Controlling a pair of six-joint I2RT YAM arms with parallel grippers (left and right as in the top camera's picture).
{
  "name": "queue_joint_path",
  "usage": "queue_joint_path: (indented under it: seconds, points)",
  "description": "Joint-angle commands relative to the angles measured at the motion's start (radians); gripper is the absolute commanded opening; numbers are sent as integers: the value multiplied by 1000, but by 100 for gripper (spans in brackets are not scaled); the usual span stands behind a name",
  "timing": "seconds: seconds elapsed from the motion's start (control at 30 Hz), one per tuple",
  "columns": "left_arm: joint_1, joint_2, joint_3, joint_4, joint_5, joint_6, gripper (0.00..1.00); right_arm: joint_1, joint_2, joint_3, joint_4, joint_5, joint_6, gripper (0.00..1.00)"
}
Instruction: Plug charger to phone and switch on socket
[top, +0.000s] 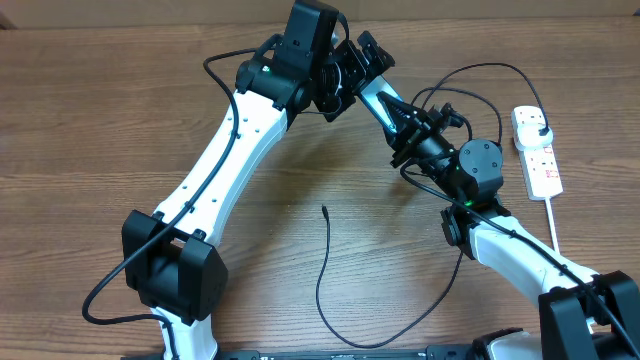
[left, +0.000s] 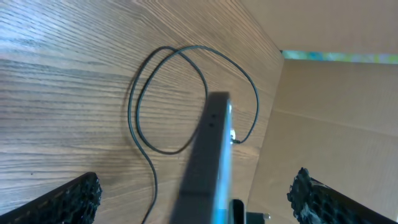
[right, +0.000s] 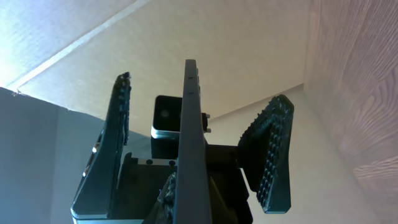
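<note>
A: What stands in the left gripper (left: 196, 200)?
B: A phone (left: 208, 155), edge-on, between its wide-spread fingers and touching neither.
A: And behind it?
B: The charger cable (left: 131, 112) loops on the wooden table (left: 62, 93), beside a cardboard wall (left: 336, 112).

Overhead's evenly lit and sharp, just soft shadows on the brown wood-grain table (top: 90, 110). In the left wrist view the slim dark phone (left: 208, 162) up close is a blurry smear. Right wrist has blown-out glare top left and a pinkish cast on the right.
</note>
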Motion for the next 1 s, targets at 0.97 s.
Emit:
queue_joint_path:
  seconds: [0.97]
  points:
    - [-7,3,-5,19,-36,-22,64,0,-11,32,58,-63,138,4]
